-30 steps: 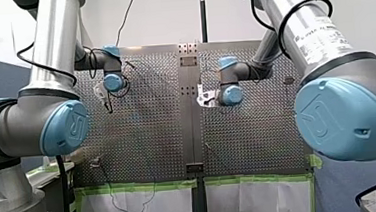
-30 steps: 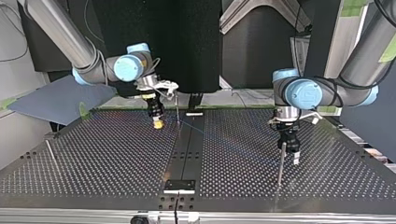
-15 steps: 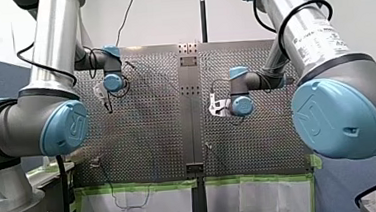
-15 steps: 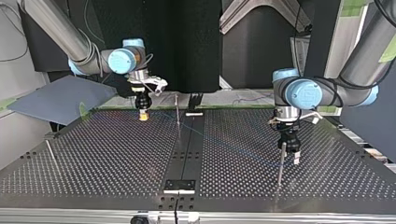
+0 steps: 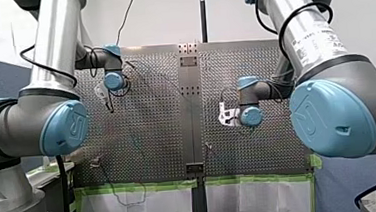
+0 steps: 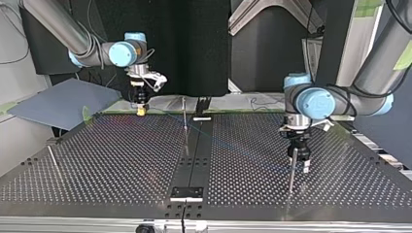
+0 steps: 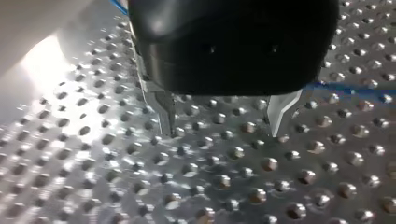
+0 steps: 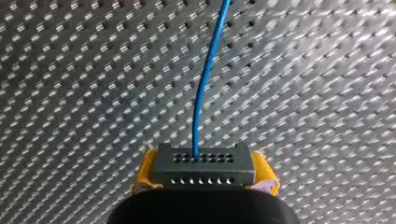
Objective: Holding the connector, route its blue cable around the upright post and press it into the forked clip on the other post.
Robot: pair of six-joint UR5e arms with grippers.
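In the right wrist view my right gripper (image 8: 204,186) has its yellow pads shut on the black connector (image 8: 203,169). The blue cable (image 8: 205,79) runs straight ahead from it over the table. In the top view that gripper (image 6: 141,110) hangs at the far left, near the table's back edge. The cable (image 6: 221,141) shows as a faint blue line that passes a thin upright post (image 6: 184,115) near the middle. My left gripper (image 6: 299,162) hovers beside another post (image 6: 291,174) at the right. Its metal fingers (image 7: 164,108) stand open and hold nothing, with the cable (image 7: 355,88) beside them.
A third thin post (image 6: 53,161) leans at the top view's left edge. A dark centre strip (image 6: 194,155) with a bracket (image 6: 186,193) divides the perforated table (image 6: 121,165). A grey panel (image 6: 63,102) lies beyond the back left corner.
My right arm has carried the connector toward the top view's left and back edge, drawing the cable past the middle post. My left arm has barely moved.
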